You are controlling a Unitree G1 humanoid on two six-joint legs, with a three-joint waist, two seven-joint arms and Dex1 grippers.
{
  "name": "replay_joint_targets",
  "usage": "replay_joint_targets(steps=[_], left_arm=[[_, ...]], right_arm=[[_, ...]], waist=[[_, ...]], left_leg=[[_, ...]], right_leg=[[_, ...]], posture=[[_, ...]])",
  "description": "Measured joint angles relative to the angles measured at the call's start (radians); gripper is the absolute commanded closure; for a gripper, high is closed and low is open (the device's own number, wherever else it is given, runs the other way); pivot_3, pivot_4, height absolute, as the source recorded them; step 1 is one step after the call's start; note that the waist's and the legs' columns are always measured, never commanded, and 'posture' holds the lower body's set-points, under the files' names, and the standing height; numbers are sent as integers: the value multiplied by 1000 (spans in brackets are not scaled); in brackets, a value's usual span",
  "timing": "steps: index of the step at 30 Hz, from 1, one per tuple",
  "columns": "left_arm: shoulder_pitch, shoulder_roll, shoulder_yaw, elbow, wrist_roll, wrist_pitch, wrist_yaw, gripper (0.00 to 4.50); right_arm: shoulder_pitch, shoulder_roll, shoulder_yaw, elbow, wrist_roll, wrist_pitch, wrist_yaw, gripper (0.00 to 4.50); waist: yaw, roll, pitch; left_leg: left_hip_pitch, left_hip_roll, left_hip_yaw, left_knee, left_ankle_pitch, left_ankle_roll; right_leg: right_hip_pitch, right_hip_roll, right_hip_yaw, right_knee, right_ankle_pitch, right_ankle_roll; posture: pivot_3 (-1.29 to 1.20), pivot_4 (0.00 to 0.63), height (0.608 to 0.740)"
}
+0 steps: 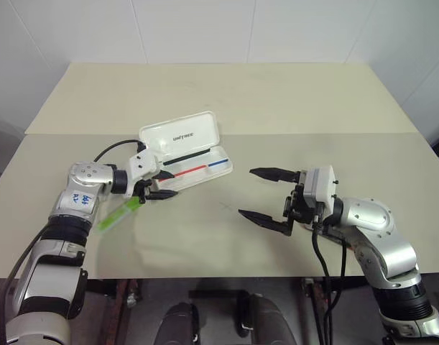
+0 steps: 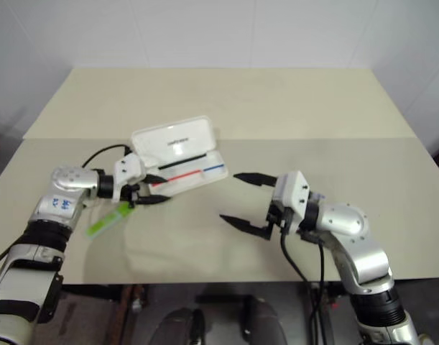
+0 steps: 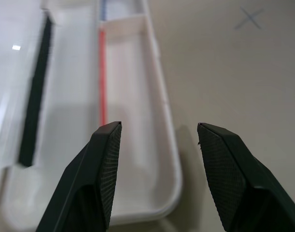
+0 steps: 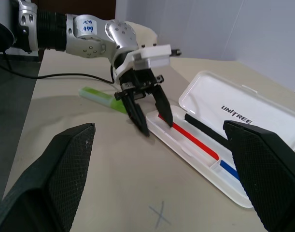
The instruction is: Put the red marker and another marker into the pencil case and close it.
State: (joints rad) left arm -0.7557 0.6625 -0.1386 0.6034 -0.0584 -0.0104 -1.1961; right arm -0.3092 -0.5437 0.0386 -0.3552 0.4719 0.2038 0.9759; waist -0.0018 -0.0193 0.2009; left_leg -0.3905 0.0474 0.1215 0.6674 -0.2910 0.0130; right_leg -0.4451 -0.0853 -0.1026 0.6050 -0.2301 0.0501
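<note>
Left eye view: both end effectors, left (image 1: 162, 185) and right (image 1: 264, 194), released beside the open pencil case (image 1: 183, 147).

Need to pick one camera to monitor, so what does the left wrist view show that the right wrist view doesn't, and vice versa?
Left wrist view: the left gripper up close, its black textured fingers apart, nothing between them. Right wrist view: the chunky light-green marker lying on the beige table by that gripper, and the lid's UNITREE lettering. Both: the open flat white hard-plastic pencil case, its thin red line, the pencilled X.
</note>
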Motion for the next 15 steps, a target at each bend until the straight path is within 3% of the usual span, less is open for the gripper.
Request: replay_joint_targets(steps=[12,15], left_arm=[[-27,-1,-40,-15,33,97,-28,1943],[-39,0,-51,-20,56,108,-17,2841]], right_arm=[[-57,-5,-1,0,3,5,2,0],[-67,-6,-1,0,4,12,2,0]], waist=[[1,0,0],[0,0,0]], left_leg=[[0,0,0,1,0,0],[1,0,0,1,0,0]], right_leg=[[0,1,1,1,0,0],[0,1,1,2,0,0]], posture=[[0,150,740],[0,150,740]])
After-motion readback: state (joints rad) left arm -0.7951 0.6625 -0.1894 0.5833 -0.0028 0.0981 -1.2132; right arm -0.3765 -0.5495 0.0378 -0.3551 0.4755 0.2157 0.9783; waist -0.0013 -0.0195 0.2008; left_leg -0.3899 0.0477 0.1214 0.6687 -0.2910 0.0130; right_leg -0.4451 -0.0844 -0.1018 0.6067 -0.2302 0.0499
